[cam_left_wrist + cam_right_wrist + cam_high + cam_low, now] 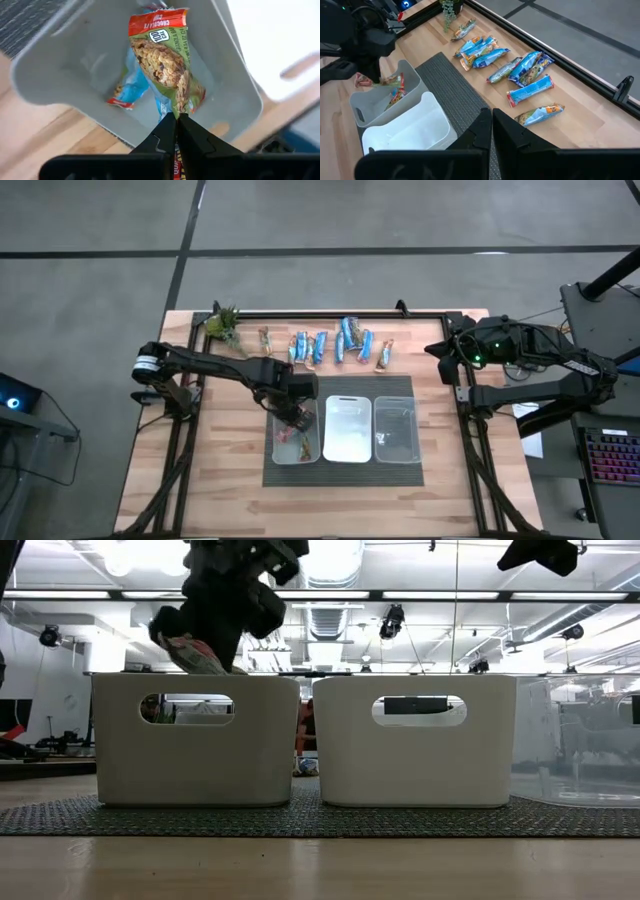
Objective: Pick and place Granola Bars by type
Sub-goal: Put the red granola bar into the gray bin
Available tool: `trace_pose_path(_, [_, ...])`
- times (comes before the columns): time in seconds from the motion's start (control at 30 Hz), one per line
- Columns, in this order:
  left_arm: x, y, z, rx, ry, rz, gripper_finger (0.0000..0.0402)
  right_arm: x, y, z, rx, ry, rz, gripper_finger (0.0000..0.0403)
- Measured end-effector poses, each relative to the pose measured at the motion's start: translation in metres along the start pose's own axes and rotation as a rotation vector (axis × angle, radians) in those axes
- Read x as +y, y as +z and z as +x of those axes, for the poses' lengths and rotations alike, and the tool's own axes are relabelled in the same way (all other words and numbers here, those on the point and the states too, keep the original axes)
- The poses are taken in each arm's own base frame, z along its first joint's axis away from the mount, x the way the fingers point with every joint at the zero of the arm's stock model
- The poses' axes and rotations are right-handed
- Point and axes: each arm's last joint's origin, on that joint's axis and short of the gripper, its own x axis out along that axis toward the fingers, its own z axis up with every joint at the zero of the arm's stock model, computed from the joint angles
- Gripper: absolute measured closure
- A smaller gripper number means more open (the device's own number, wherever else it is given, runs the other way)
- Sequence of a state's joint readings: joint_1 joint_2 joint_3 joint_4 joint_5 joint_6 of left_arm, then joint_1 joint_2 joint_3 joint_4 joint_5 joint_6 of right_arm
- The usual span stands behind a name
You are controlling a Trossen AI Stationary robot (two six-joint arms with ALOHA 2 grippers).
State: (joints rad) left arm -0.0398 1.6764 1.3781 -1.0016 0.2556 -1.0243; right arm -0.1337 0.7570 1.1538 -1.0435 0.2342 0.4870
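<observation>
The left gripper [176, 120] is clamped on a green-and-red wrapped granola bar [165, 65] – above the leftmost pale plastic bin [297, 455]; blue-wrapped bars [530, 90] lie on the wooden table [200, 470] – right gripper [491, 116] closed, empty.

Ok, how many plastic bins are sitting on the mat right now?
3, side by side on the dark mat: the left bin under the left gripper, the middle bin, and the right bin, which is clear.
</observation>
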Motion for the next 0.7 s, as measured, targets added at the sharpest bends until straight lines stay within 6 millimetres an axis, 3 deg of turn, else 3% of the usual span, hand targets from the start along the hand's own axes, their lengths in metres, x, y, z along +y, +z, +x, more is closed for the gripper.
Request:
trace_pose_path(0.3, [-0.005, -0.01, 0.003, -0.063, 0.035, -0.28, 0.0402, 0.0, 0.0, 0.0, 0.004, 0.005, 0.0, 0.0394])
trace_pose_path(0.7, [-0.011, -0.038, 0.026, -0.106, 0.058, -0.469, 0.0402, 0.0, 0.0, 0.0, 0.007, 0.004, -0.025, 0.0394])
